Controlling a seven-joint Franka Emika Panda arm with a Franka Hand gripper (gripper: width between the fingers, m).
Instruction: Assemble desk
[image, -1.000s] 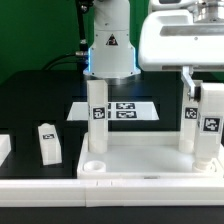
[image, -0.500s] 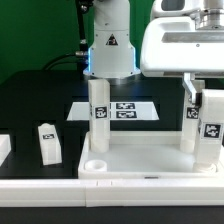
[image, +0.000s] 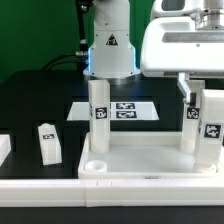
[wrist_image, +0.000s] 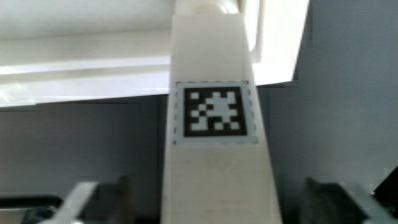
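Note:
The white desk tabletop (image: 140, 160) lies flat with three tagged legs standing upright in its corner sockets: one at the back left (image: 98, 110), one at the back right (image: 190, 122) and one at the front right (image: 210, 135). A fourth leg (image: 49, 142) lies loose on the black table at the exterior view's left. My gripper (image: 204, 95) hangs over the front right leg, open. In the wrist view that leg (wrist_image: 217, 110) stands between the fingers (wrist_image: 86, 200) with a gap on each side.
The marker board (image: 128, 110) lies behind the tabletop, in front of the arm's base (image: 108, 55). A long white rail (image: 110, 186) runs along the front edge. Another white piece (image: 4, 148) sits at the far left.
The jaws have spread apart and let go of the front right leg, which stays upright in its socket. The arm has hardly moved.

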